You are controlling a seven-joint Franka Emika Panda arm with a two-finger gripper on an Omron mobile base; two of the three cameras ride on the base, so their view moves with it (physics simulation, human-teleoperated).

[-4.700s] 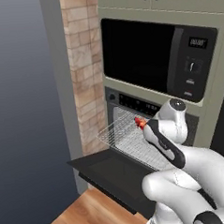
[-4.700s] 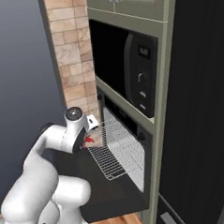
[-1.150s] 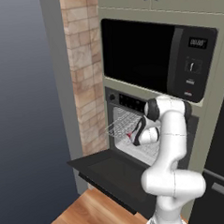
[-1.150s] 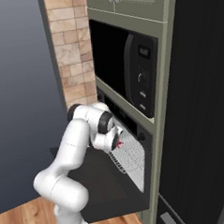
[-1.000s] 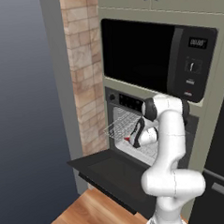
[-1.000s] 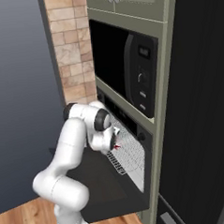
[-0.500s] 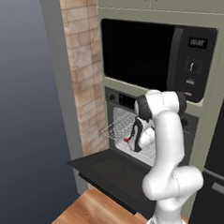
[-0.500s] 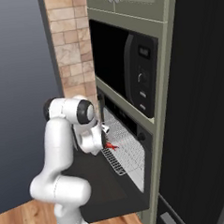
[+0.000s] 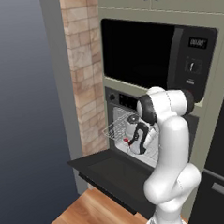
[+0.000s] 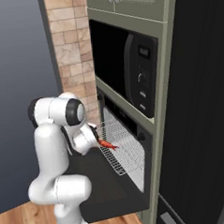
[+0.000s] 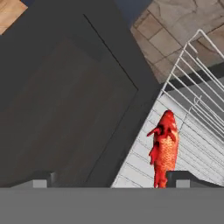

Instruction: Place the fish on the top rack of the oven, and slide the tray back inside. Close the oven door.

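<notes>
The small red-orange fish (image 11: 165,146) lies on the pulled-out wire top rack (image 11: 197,103), near its front corner. My gripper (image 11: 113,179) hovers just above it, open. Its two fingertips (image 11: 41,178) stand wide apart, and the fish's tail ends beside the right one. From the base views the fish (image 10: 106,144) rests on the tray (image 10: 121,148), which sticks out of the oven (image 9: 127,101) over the lowered oven door (image 9: 110,169). The gripper (image 9: 132,143) sits at the rack's left front, close to the fish (image 9: 126,141).
A black microwave (image 9: 145,51) sits above the oven in beige cabinetry. A brick column (image 9: 83,73) stands left of the opening. The open door (image 10: 97,180) juts out toward my base above the wooden floor (image 9: 87,214). A dark panel (image 10: 198,104) is on the right.
The gripper has opened and let the fish go onto the rack. The arm's elbow has swung left and the hand has drawn back slightly from the fish.
</notes>
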